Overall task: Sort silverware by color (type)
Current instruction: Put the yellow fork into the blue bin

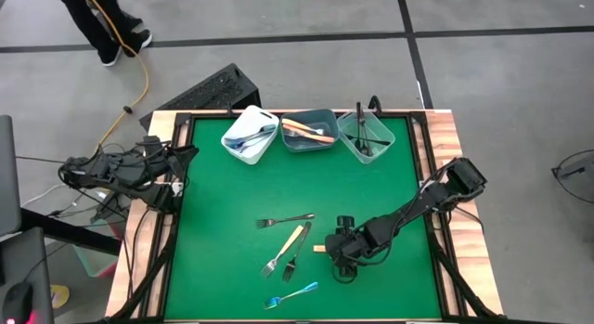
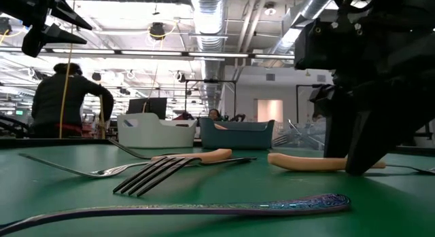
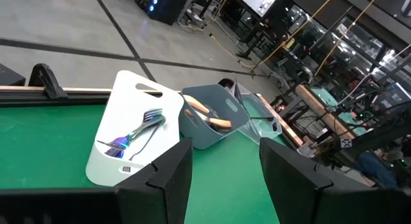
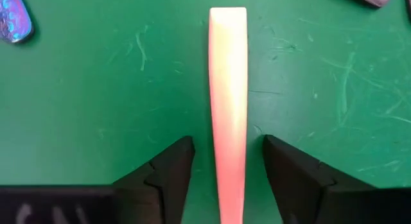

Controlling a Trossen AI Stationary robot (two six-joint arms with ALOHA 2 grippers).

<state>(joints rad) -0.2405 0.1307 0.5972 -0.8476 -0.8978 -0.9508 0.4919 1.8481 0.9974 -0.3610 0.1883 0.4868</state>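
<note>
Right wrist view: I see a smooth, flat orange handle [image 4: 228, 108] lying on the scuffed green worktop [image 4: 96, 89].
Right gripper [image 4: 228, 163]: fingers apart, straddling that handle, not clamped.
Loose silverware [image 1: 286, 239]: thin metal forks just left of it; an iridescent blue one [image 1: 291, 295] nearer the front.
Left gripper [image 3: 225, 176]: fingers apart, empty, at the worktop's left edge.

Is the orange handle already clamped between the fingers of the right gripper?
No. In the right wrist view the orange handle lies between the right gripper fingers, with green mat showing on both sides.
</note>
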